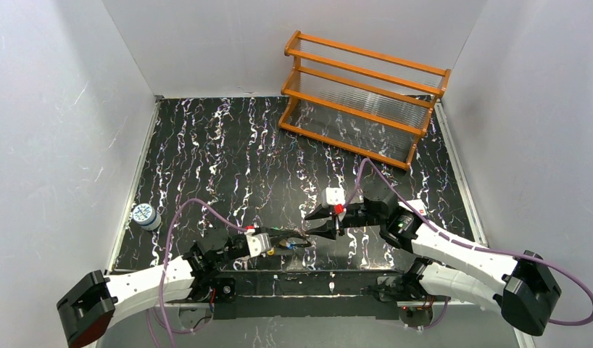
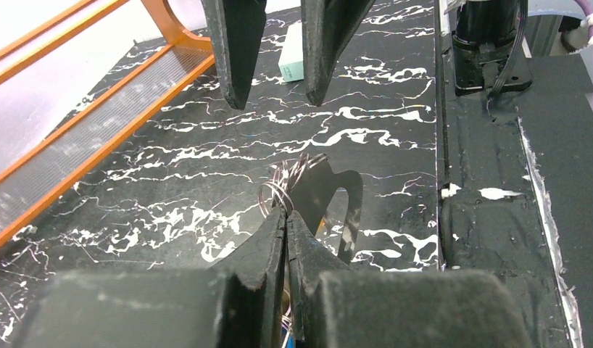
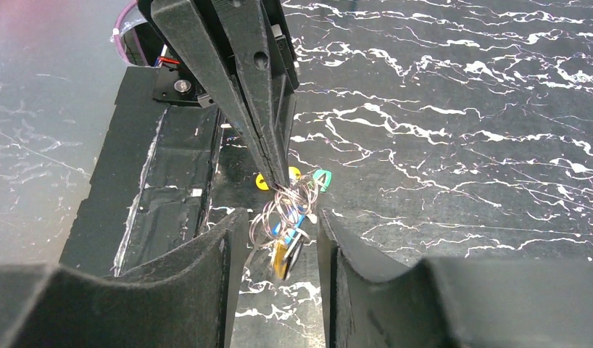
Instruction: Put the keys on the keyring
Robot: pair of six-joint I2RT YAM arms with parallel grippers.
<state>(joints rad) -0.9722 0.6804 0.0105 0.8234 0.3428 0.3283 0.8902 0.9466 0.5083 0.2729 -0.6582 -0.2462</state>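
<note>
Near the front edge of the worktop point(image 1: 228, 145), the two arms meet tip to tip. The left end effector point(image 3: 279, 174) is pinched fully shut on the thin wire loops of the keyring point(image 2: 278, 187), from which the keys point(image 3: 288, 228) dangle in a bunch, yellow, green and blue heads showing. The bunch's long axis runs down from the left tips toward the table; the right end effector's fingers stand apart on either side of it, gripping nothing that I can see. The right arm is thus the free one, with the bunch directly ahead between its fingers. A wooden rack point(image 1: 362, 94) at the back and a small can point(image 1: 145, 215) at the left edge stand well apart from the keys.
</note>
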